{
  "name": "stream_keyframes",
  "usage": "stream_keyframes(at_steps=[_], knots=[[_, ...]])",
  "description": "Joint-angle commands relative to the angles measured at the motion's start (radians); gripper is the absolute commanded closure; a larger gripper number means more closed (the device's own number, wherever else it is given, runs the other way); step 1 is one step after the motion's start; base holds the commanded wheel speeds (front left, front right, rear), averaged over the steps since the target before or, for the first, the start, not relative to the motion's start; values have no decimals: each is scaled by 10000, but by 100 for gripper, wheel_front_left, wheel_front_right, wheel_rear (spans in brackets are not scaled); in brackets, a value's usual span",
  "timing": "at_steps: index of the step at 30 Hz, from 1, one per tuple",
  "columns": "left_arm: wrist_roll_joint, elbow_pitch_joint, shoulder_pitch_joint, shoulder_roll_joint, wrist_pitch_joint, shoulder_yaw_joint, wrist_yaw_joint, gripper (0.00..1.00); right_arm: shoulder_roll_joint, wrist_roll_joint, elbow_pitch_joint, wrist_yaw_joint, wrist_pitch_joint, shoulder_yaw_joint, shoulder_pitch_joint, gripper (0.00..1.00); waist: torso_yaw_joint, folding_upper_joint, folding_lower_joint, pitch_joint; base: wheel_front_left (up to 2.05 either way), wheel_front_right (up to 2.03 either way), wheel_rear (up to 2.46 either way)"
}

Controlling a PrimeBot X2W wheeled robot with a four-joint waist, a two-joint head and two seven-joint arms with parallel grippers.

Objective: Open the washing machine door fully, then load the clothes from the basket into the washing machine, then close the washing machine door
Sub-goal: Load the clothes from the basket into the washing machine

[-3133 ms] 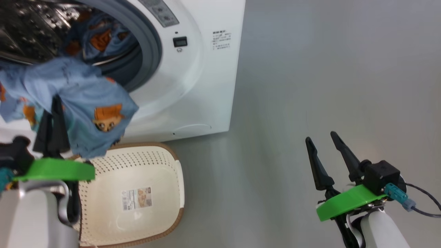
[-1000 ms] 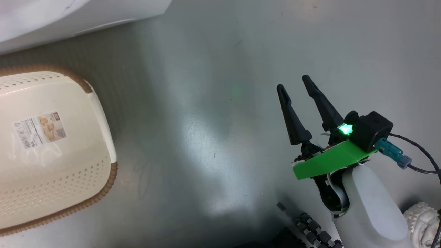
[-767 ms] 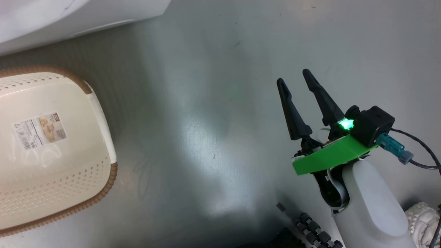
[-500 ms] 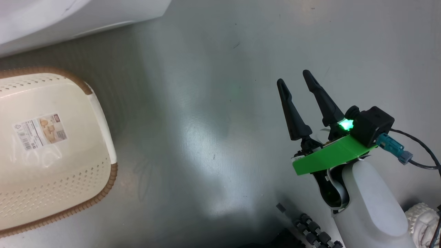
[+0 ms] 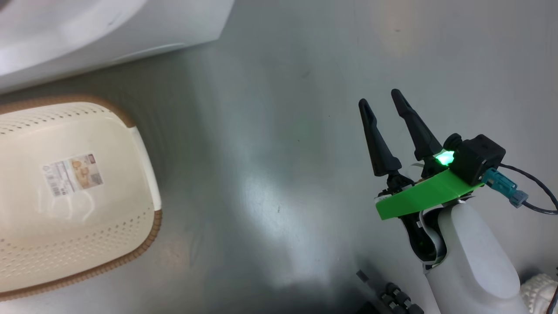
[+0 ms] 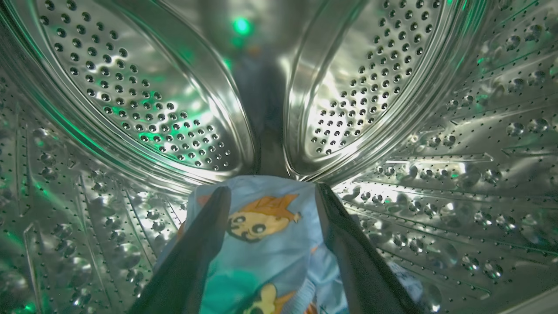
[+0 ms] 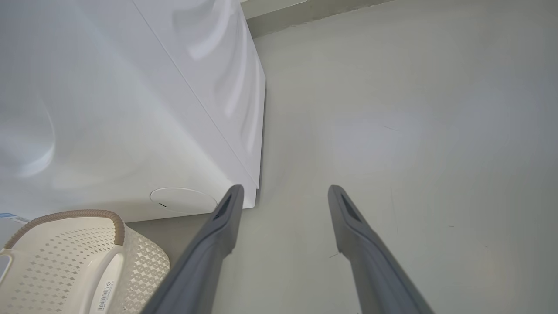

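Blue clothes point(image 6: 261, 244) are lodged between parted jaws of left gripper point(image 6: 273, 188) inside washing machine point(image 6: 130, 87) | basket point(image 5: 154, 223) beside it: label sticker point(image 5: 73, 174) is seen | right gripper point(image 5: 379, 97): jaws are parted

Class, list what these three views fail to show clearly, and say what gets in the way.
Label on the basket: head view, print too small and blurred to read.
Washer: head view, front cut off by the top edge.
Clothes: left wrist view, lower part behind the left gripper and past the bottom edge.
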Motion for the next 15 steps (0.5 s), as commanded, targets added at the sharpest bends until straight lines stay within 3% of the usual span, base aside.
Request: stream_keyframes(at_steps=[1,11,15], knots=[[-15,-221,286,445,-110,108,113,0,53,-91,-147,16,-48,166,328,0,193,-1,0,-236,0,0,0],[-130,-818,2051,-90,-777,240,244,0,53,-550,-12,16,-48,-175,531,0,623,-1,0,-1212,0,0,0],[334,-1320,2742,-118,-845,136,395,0,53,-726,47,16,-48,-375,665,0,812,-1,0,-1638,0,0,0]])
